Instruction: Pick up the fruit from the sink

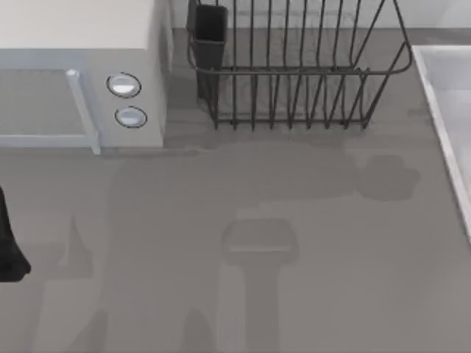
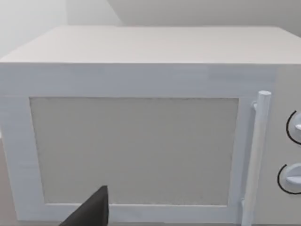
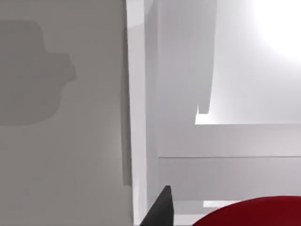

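Top view: grey table [image 1: 243, 294]; white microwave [image 1: 81, 73] at the far left, dark wire dish rack [image 1: 294, 73] at the far middle, the sink [image 1: 449, 125] cut off by the right edge, only its pale raised rim and a strip of basin visible.
Left arm: parked at the table's left edge, a dark piece of it [image 1: 9, 243] visible in front of the microwave. One dark finger [image 2: 91, 212] juts into the left wrist view, which faces the microwave door [image 2: 134, 150] and its upright handle [image 2: 256, 155]. Cannot tell how the left fingers stand.
Right wrist view: looks down over the sink's rim [image 3: 136, 117] into the pale basin. The fruit [image 3: 254, 213], glossy red, sits large at the frame's edge, close under the camera; a dark fingertip [image 3: 160, 209] is beside it.
Right fingers: cannot tell whether spread, pressed together or pinching the fruit; contact is not visible.
Fruit location: within the sink's outline, just beside my right fingertip; resting or lifted, I cannot tell.
Progress (judgement): right arm is at the sink and on the fruit; a confirmed grasp and a clear lift out of the basin remain to be shown.
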`<action>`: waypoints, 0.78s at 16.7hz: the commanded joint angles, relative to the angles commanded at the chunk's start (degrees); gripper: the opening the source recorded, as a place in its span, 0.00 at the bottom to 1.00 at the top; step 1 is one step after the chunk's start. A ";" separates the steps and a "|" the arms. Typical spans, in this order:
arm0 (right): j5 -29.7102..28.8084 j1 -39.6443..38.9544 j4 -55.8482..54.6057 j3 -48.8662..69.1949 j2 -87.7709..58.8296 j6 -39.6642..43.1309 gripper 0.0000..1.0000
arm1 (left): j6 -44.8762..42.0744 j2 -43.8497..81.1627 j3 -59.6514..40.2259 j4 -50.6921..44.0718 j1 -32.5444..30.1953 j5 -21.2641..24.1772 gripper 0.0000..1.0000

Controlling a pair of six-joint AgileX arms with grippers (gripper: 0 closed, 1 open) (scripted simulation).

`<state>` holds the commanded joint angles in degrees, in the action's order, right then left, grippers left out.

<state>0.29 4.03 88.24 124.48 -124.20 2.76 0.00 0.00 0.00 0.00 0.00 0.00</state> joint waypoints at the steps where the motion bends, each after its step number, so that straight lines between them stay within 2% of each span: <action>1: -0.06 -3.09 -0.79 -2.49 1.38 -3.01 0.00 | 0.00 0.00 0.00 0.00 0.00 0.00 1.00; 6: -0.32 -17.07 -4.54 -14.55 7.93 -16.77 0.00 | 0.00 0.00 0.00 0.00 0.00 0.00 1.00; 13: -0.25 -18.88 -5.30 -16.57 8.94 -18.81 0.00 | 0.00 0.00 0.00 0.00 0.00 0.00 1.00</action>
<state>0.04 -14.85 82.94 107.91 -115.26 -16.05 0.00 0.00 0.00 0.00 0.00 0.00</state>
